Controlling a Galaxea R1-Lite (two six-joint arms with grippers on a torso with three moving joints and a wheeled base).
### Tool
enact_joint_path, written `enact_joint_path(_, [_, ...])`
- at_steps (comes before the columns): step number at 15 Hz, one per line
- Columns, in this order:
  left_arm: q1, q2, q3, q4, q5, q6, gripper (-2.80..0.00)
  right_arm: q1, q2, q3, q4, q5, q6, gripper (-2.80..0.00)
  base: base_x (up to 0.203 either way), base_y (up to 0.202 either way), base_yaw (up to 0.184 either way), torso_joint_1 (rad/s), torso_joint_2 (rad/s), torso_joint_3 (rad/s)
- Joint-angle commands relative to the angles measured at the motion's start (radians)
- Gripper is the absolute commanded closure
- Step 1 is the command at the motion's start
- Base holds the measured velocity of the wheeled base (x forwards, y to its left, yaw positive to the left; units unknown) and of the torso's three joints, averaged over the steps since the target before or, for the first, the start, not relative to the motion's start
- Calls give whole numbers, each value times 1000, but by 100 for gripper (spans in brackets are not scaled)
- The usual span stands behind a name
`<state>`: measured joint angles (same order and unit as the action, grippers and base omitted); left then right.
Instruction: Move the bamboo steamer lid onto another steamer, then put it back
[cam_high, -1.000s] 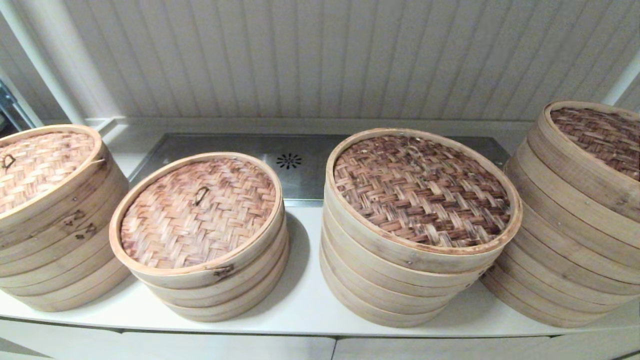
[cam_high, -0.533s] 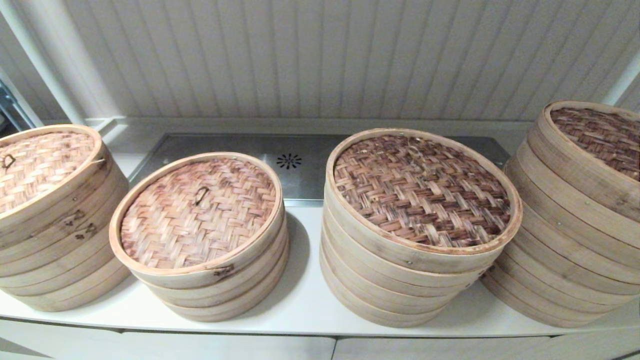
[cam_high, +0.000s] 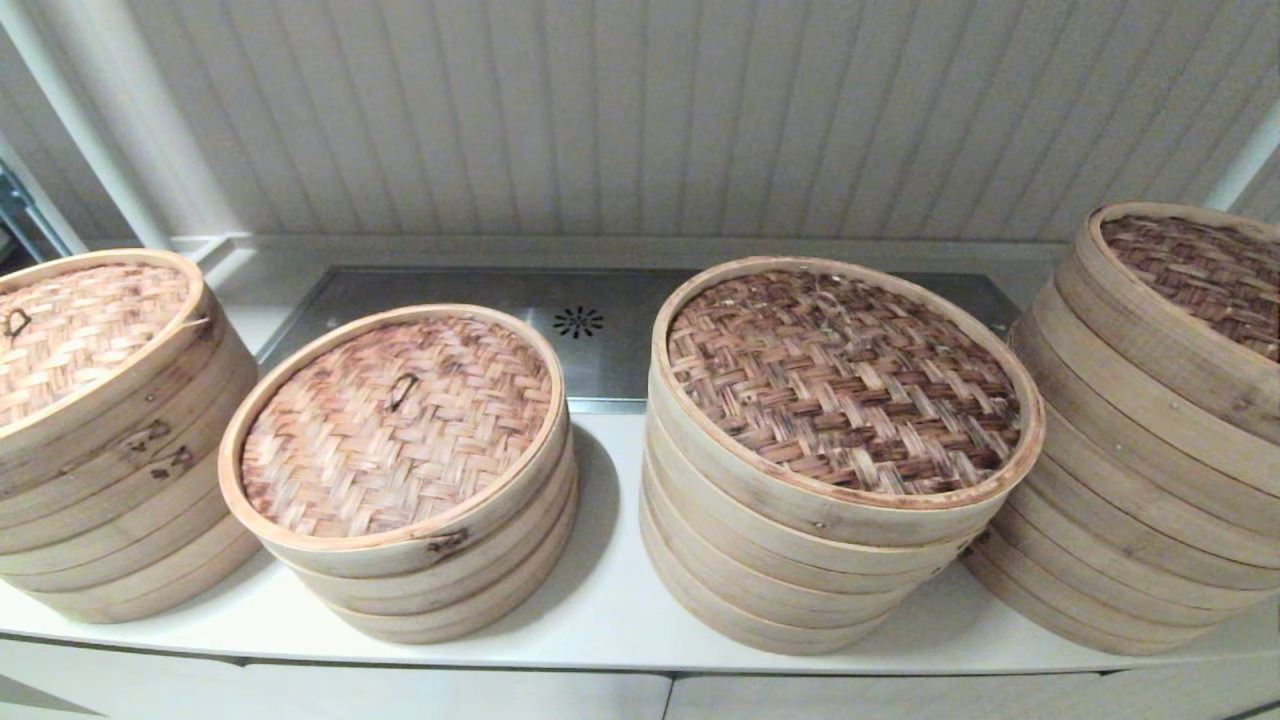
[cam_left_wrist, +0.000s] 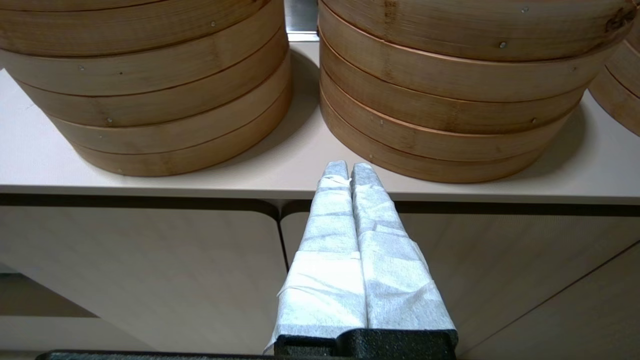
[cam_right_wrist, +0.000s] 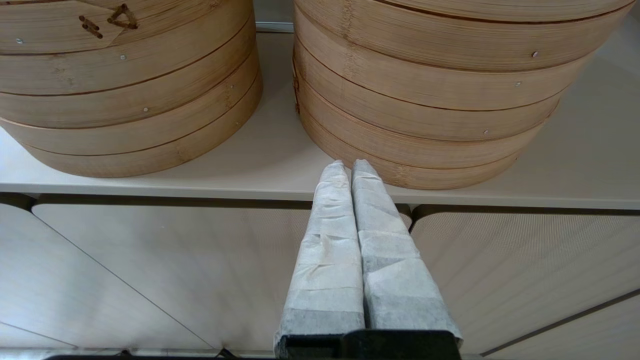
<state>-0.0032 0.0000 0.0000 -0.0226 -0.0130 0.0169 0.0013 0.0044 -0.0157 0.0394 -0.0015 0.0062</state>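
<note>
Four bamboo steamer stacks stand in a row on the white counter (cam_high: 610, 600), each with a woven lid on top. The second stack wears a pale lid (cam_high: 395, 425) with a small loop handle; the third wears a darker lid (cam_high: 845, 380). Neither gripper shows in the head view. My left gripper (cam_left_wrist: 348, 167) is shut and empty, its tips at the counter's front edge before the gap between the second stack (cam_left_wrist: 150, 100) and the third (cam_left_wrist: 450, 100). My right gripper (cam_right_wrist: 348, 166) is also shut and empty, its tips just short of a stack's base (cam_right_wrist: 415, 150).
A far-left stack (cam_high: 100, 430) and a tall far-right stack (cam_high: 1150, 430) flank the middle two. A steel drain tray (cam_high: 600, 330) lies behind them below a panelled wall. Cabinet doors (cam_left_wrist: 140, 270) hang under the counter edge. Narrow gaps separate the stacks.
</note>
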Motion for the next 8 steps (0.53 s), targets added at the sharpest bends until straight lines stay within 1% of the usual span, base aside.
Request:
enact_joint_path(1, [0,0,15,0,-1,0,0,0,0,1,1,-1,2,0,0,0,0,0,0,0])
enact_joint_path(8, [0,0,15,0,-1,0,0,2,-1,2,-1,-2,6,0,0,0,0,0,0,0])
